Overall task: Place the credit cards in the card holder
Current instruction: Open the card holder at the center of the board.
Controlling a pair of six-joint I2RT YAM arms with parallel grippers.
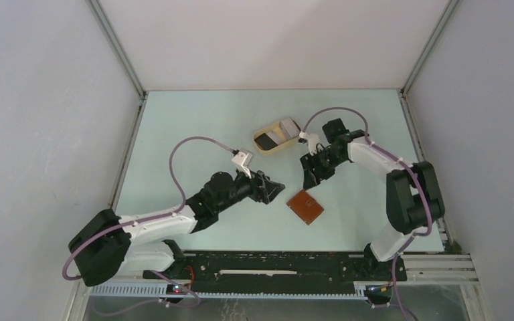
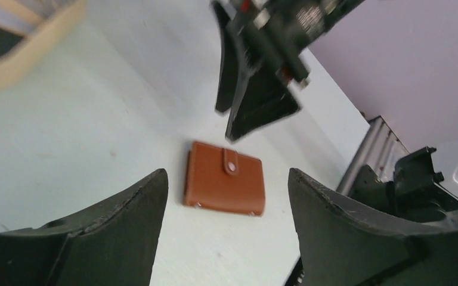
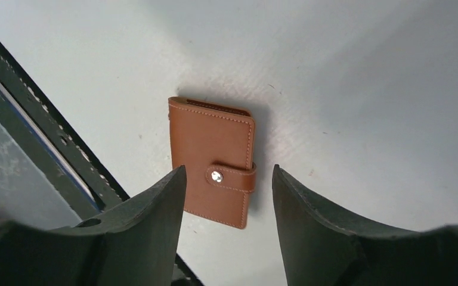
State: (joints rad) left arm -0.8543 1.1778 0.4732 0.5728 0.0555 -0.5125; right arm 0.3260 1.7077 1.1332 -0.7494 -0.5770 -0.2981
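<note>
The card holder (image 1: 306, 206), a reddish-brown leather wallet, lies shut on the table with its tab snapped. It shows in the left wrist view (image 2: 224, 185) and the right wrist view (image 3: 212, 161). The credit cards (image 1: 276, 136), black, grey and pale, lie in a beige oval tray (image 1: 262, 148) at the back. My left gripper (image 1: 276, 190) is open and empty, just left of the wallet. My right gripper (image 1: 311, 178) is open and empty, above the wallet's far side; its fingers (image 2: 256, 104) show in the left wrist view.
The black base rail (image 1: 274, 264) runs along the table's near edge, close to the wallet. Grey walls enclose the table on three sides. The tray's rim (image 2: 30, 56) shows at the top left of the left wrist view.
</note>
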